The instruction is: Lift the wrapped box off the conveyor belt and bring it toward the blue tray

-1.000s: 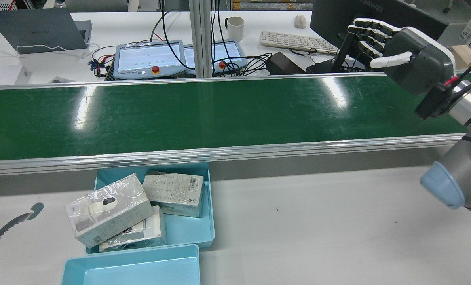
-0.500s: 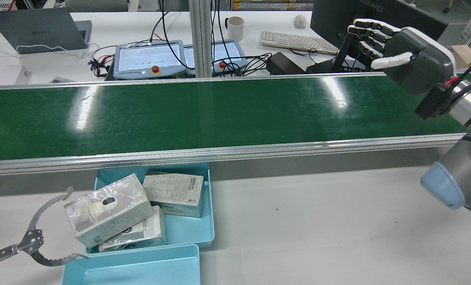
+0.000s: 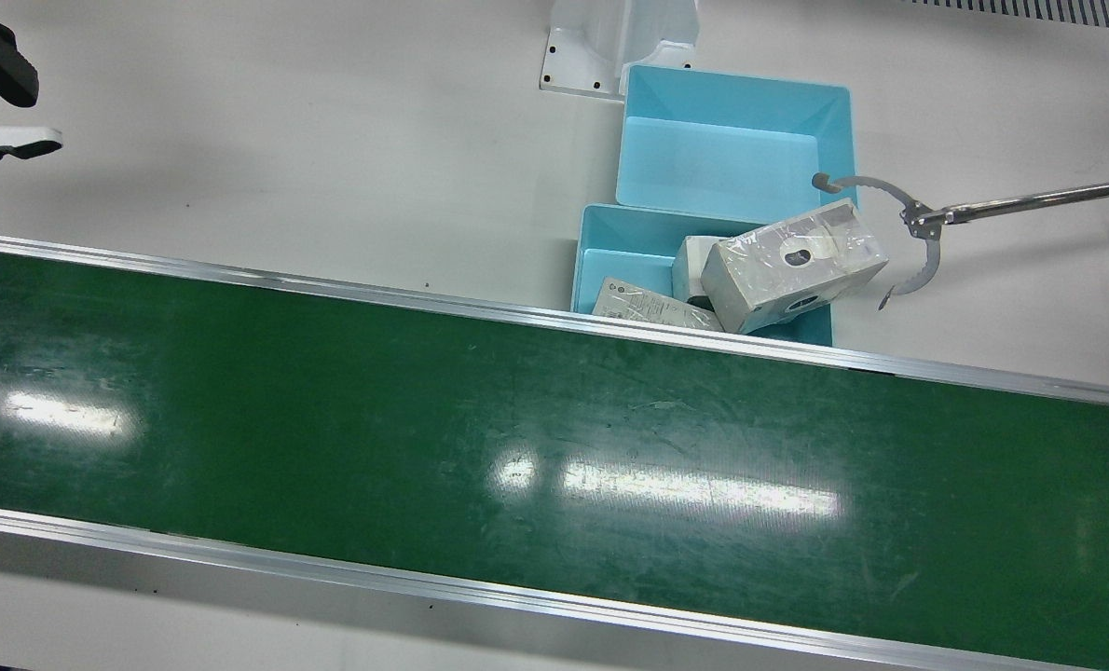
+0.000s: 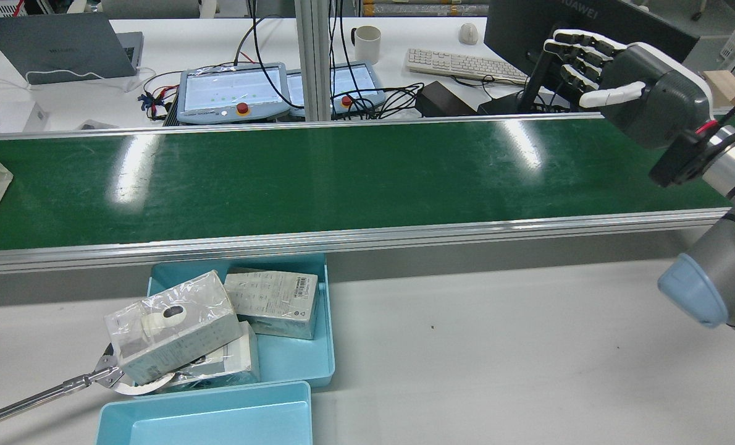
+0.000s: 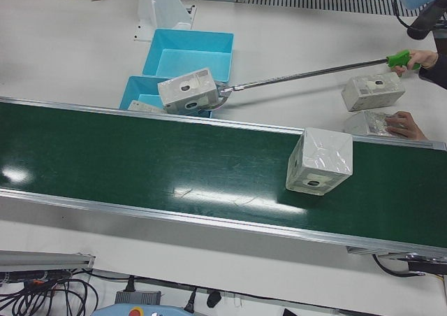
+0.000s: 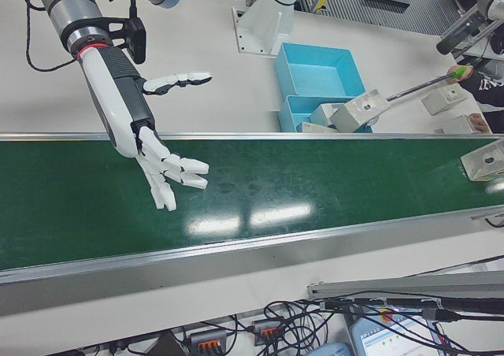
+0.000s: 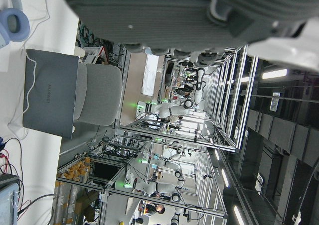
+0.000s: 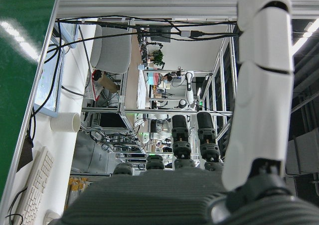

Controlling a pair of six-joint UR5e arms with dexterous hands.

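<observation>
Wrapped box (image 5: 319, 161) riding the green conveyor belt (image 5: 140, 162) well up-line from the right hand (image 6: 167, 171), which hovers over the belt, fingers spread wide, holding nothing. Best to wait, palm low over the belt, then close across the box's flat sides once it arrives, because shrink film looks slippery. Beside the belt, blue tray (image 3: 610, 244) already crowded with boxes, a person's reach grabber (image 5: 307, 73) clamped on the top one; left hand is wide open, empty.
</observation>
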